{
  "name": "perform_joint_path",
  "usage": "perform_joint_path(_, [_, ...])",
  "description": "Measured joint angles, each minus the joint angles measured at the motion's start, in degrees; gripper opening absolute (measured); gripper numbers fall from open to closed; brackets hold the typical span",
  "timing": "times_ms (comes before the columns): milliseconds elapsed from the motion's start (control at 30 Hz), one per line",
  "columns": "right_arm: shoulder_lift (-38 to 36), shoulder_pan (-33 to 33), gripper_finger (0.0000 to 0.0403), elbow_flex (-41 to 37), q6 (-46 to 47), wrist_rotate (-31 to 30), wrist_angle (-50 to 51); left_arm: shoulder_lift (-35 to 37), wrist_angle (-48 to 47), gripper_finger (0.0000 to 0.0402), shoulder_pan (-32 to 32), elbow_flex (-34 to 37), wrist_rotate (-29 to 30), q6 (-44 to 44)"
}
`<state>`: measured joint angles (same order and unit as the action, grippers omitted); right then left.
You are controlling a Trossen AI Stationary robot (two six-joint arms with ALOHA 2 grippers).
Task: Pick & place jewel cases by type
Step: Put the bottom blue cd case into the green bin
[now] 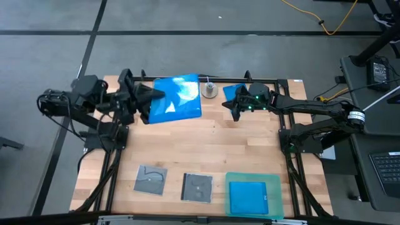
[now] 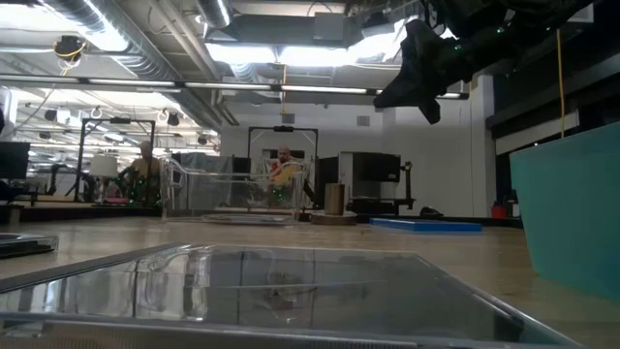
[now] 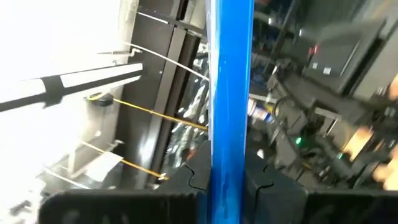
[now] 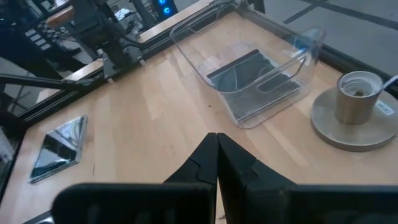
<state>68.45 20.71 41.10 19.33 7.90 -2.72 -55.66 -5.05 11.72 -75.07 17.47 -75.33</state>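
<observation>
My left gripper (image 1: 150, 100) is shut on a bright blue jewel case (image 1: 178, 98), held high above the table's far left part. My right gripper (image 1: 234, 114) hovers shut, with nothing in it, beside a second blue case (image 1: 232, 92) lying flat at the far side. Two grey-black cases (image 1: 151, 180) (image 1: 197, 187) lie flat near the front edge. A third blue case (image 1: 248, 197) lies in the teal tray (image 1: 272, 187). The clear tub (image 4: 292, 62) holds a dark case (image 4: 252, 78) and is hidden under the lifted case in the high view. My left gripper pinches the blue case between its two fingers (image 3: 186, 186) at the case's left edge (image 3: 230, 155). The fingers come about level from the table's left side. The case is lifted clear of the table, its broad face turned up toward the overhead camera and slightly tilted.
A metal cylinder on a round base (image 1: 209, 89) stands at the far edge between the two grippers. The teal tray sits at the front right corner. A black frame (image 1: 275, 81) runs along the table's far and side edges. Bare wood (image 1: 206, 144) fills the middle.
</observation>
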Motion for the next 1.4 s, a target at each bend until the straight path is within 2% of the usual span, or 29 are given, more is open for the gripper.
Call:
perform_joint_path(367, [0.0,0.02,0.0007,0.04,1.7,-1.25,0.03,-3.32,0.02,0.0022,11.67,0.0,19.02,-22.67])
perform_joint_path(567, [0.0,0.02,0.0007,0.07,2.97,-2.56,0.07,-5.43,0.06,0.0022,17.23,0.0,22.88,-32.75])
perform_joint_path(733, [0.0,0.02,0.0007,0.07,3.14,-2.99,0.07,-6.42,0.06,0.0022,19.89,0.0,27.6,-34.84])
perform_joint_path(1067, [0.0,0.0,0.0007,0.07,3.17,-2.99,0.07,-6.38,0.08,0.0022,20.98,0.0,29.43,-21.38])
perform_joint_path(1400, [0.0,0.0,0.0007,0.07,3.17,-2.97,0.61,-6.2,0.04,0.0022,20.96,0.0,27.41,3.98])
